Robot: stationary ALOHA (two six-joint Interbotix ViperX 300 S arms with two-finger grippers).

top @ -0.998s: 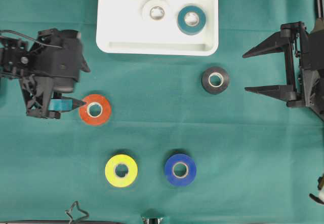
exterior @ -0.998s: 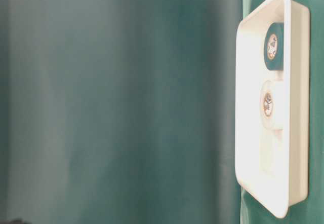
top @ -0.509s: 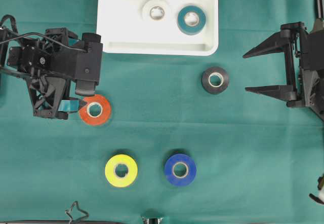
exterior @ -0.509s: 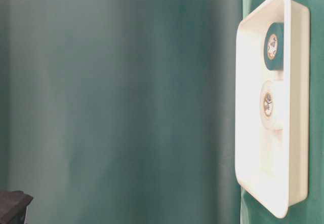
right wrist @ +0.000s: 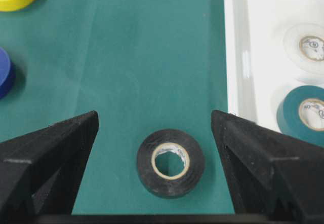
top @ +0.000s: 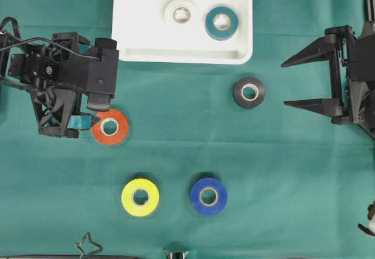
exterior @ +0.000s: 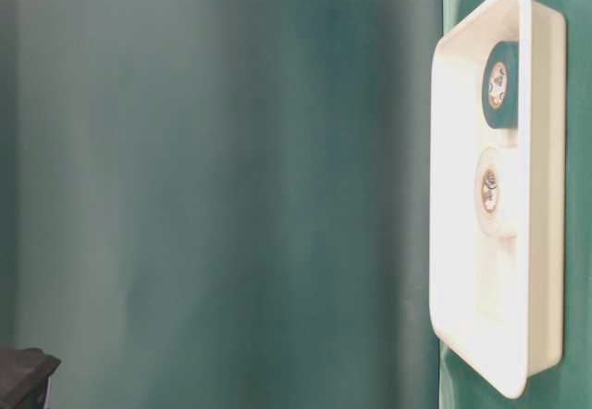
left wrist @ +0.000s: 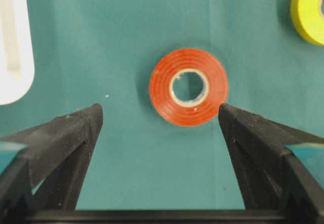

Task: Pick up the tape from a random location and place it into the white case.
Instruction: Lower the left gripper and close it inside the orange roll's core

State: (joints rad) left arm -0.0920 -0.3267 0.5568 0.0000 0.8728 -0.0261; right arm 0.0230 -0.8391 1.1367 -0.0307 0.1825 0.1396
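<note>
green table, white case, tape rolls

The white case is a shallow white plastic tray with rounded corners and a raised rim, lying flat at the far edge of the green-covered bench, a little left of the middle. Two rolls lie flat inside it, side by side near its right half: a white tape and a teal tape, close together.

Four more rolls lie flat on the green cloth, well apart. The black tape sits just beyond the case's near right corner. The red tape lies toward the left edge. The yellow tape and the blue tape lie toward the near edge, side by side.
</note>
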